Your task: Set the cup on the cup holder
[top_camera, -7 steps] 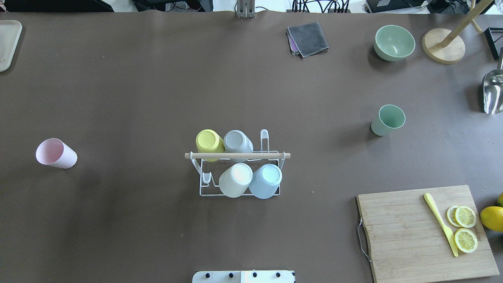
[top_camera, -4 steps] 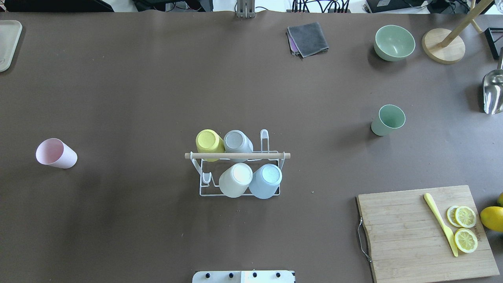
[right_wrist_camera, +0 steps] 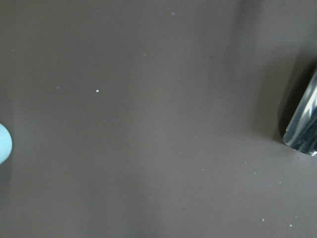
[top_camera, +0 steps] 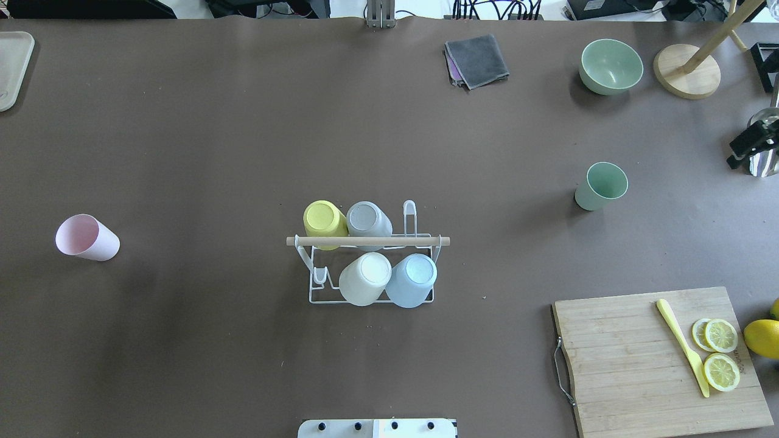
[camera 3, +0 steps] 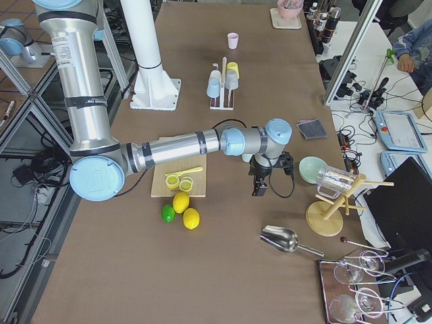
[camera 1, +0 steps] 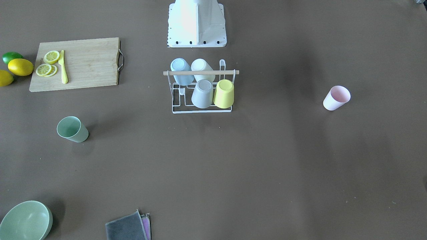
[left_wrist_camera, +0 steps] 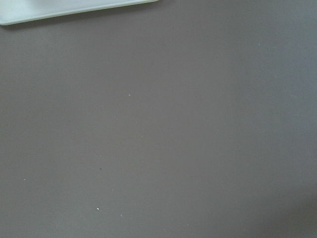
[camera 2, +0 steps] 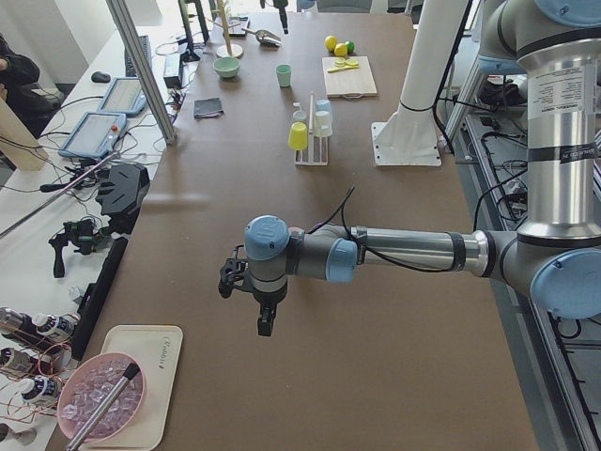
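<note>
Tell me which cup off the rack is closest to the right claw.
The green cup, standing alone on the robot's right side, nearer the right claw. The pink cup stands far across on the left side.

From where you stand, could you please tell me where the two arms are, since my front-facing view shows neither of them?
Observer: The right gripper hangs above the right end of the table, near the metal scoop and farther out than the green cup.
Operator: Thank you. And the left one?
Observer: The left gripper hangs over bare surface near the white tray at the left end.
Operator: Are they open or shut?
Observer: I cannot tell; both wrist cameras show mostly brown surface and no fingers.
</note>
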{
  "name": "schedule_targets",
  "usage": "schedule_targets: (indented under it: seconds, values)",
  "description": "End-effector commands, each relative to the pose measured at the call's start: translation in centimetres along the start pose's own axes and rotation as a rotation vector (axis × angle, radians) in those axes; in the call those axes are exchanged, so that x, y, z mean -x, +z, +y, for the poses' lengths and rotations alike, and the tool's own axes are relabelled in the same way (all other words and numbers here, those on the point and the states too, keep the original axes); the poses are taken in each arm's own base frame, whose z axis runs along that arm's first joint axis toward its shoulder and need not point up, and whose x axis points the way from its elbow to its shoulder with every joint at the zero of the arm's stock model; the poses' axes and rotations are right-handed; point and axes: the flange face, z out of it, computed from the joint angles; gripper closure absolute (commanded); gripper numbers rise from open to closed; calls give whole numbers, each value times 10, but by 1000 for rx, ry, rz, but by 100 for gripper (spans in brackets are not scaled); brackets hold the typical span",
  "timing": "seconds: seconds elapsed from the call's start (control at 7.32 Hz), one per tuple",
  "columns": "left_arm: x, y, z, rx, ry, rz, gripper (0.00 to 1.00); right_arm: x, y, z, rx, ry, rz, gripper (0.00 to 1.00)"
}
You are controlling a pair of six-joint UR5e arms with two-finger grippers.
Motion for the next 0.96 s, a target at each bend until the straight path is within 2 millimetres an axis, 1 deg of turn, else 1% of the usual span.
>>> schedule_targets:
  seconds: [0.0,0.14,0.27,0.41,0.55,0.68,0.82]
  values:
    - [0,0,0,0,-1,0,2,58,3,-22,12,-95,5,0]
    - [0,0,0,0,-1,0,2,89,-12,-40,33,-120,13,0]
    - [0,1,0,2,-1,-1,2,126,-22,-57,73,-178,79,0]
    - [0,0,0,1,0,-1,2,170,-16,-68,124,-248,169,0]
    - [0,2,0,4,0,3,2,199,-15,-75,145,-284,211,0]
    - [-1,2,-2,4,2,3,2,218,-12,-91,178,-289,208,0]
    - [-6,-1,-8,-3,11,4,2,241,-8,-118,237,-320,211,0]
